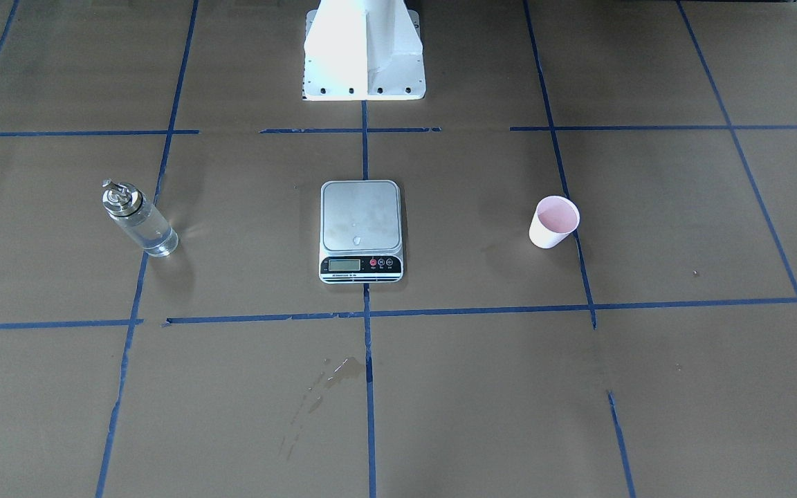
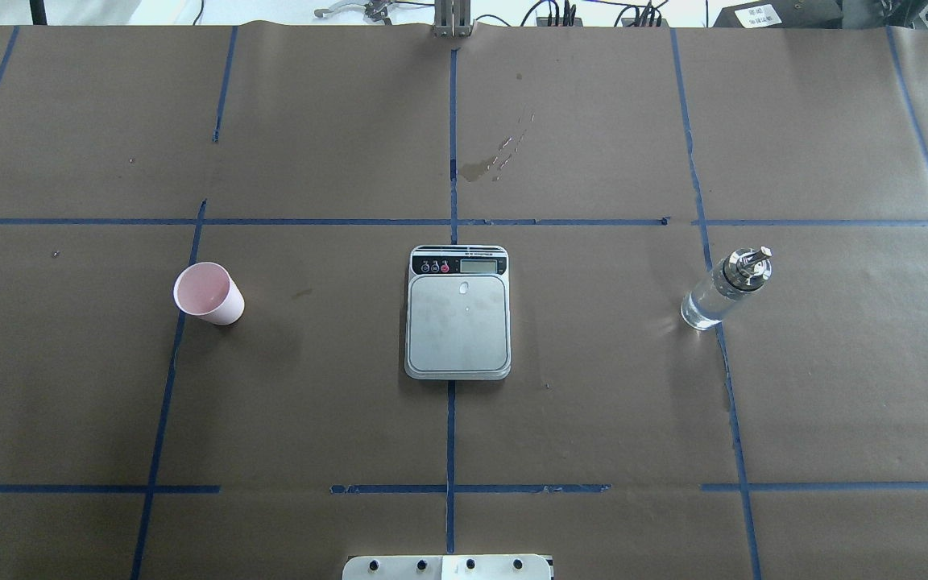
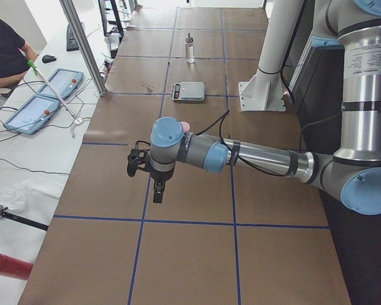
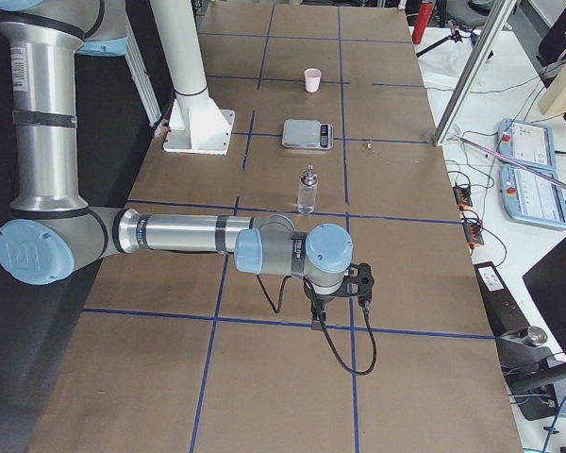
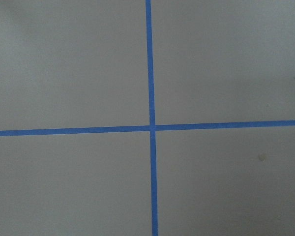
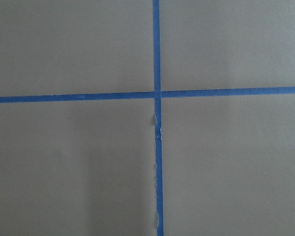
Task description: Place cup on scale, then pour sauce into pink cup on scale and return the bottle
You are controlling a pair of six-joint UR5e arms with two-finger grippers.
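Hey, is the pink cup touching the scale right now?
Apart. The overhead view shows the cup standing on the brown paper, well to the side of the scale, with a wide bare stretch between them.

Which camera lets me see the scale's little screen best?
The front-facing view: the scale sits close, its screen right way up. Overhead shows it upside down; side views show the scale tiny; wrist cameras show only taped paper.

The surface [image 2: 311, 387] is brown with a blue tape grid [image 2: 450, 435]. The cup [image 2: 210, 294] is pink inside, paler outside; the scale [image 2: 457, 322] is grey on white with a black strip. The bottle [image 2: 722, 292] is clear, silver-capped.
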